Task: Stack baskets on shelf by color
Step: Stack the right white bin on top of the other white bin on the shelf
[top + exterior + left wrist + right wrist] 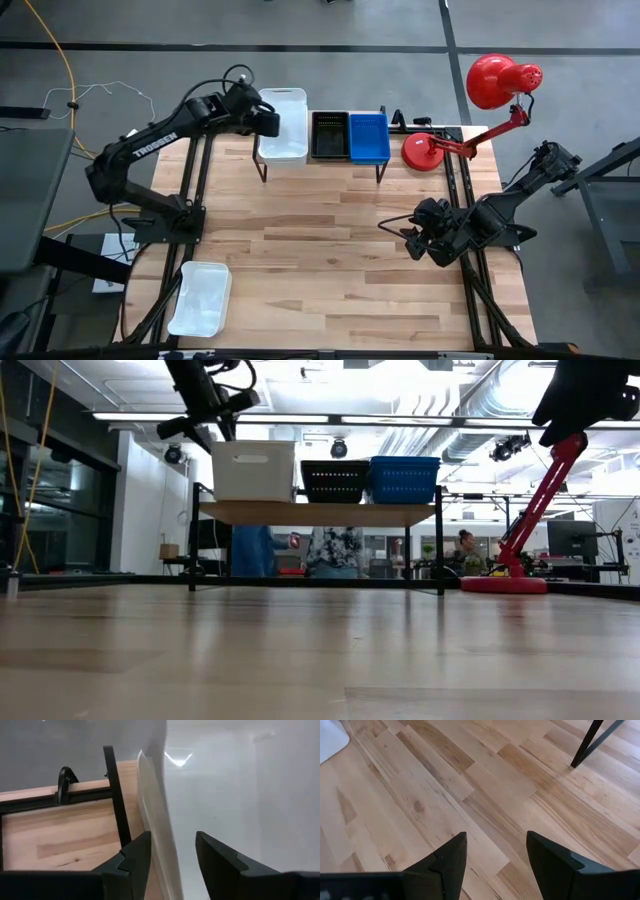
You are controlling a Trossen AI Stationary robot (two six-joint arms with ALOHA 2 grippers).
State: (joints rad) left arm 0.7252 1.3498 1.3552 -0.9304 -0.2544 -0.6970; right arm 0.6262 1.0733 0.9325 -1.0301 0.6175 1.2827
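On the shelf (320,513) at the table's far side stand a white basket (284,125), a black basket (330,135) and a blue basket (369,137), side by side on their bottoms. My left gripper (268,122) is at the white basket's left wall (157,820), slanting down from the left. It is open, with one finger outside the wall and one inside. My right gripper (395,232) hangs open over bare table at the right, with nothing between its fingers (495,852). Another white basket (200,297) lies on the table at the near left. My left gripper has the white basket's left wall (160,845) between its two fingers, coming slanting down from the table's left. The outer finger (137,855) stands close against the wall and the inner finger (215,860) stands apart from it. Whether either finger touches the wall I cannot tell. The basket rests on the shelf.
A red desk lamp (470,140) stands at the far right beside the shelf, its arm reaching up and right. The shelf's thin dark legs (380,172) stand on the table. Bare wood lies between the shelf and the near edge.
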